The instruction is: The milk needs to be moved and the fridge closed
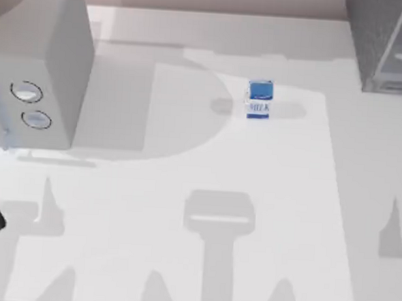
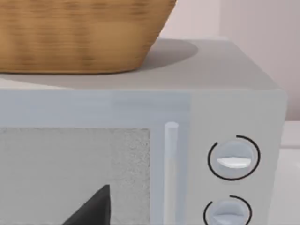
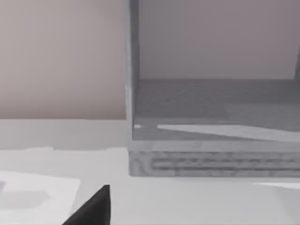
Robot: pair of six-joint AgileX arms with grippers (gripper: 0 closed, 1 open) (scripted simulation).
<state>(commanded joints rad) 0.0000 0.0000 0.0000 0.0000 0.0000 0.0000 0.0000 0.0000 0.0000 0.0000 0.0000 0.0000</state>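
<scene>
The milk stands upright on the worktop, out in the open, near the middle and a bit toward the back. Its top part is blue and its lower part is white. The blue word "MILK" can be read on the front. Nothing is touching it.

The fridge is at the back right corner, well apart from the milk. In the right wrist view the fridge is open, and you can look in at its grey floor. There is nothing on the part of the floor that can be seen.

On the left side sits a pale grey box with two round dials. In the left wrist view a woven basket rests on top of the box.

A dark tip of the left gripper peeks in at the edge of the left wrist view, facing the box. A dark tip of the right gripper does the same in the right wrist view, facing the fridge. I cannot tell if either one is released or clenched. Neither one is holding the milk.

I think the job has not begun. The first step looks like picking up the milk. An arm needs to reach to it and grasp its sides. The fridge likely gets closed after that.
</scene>
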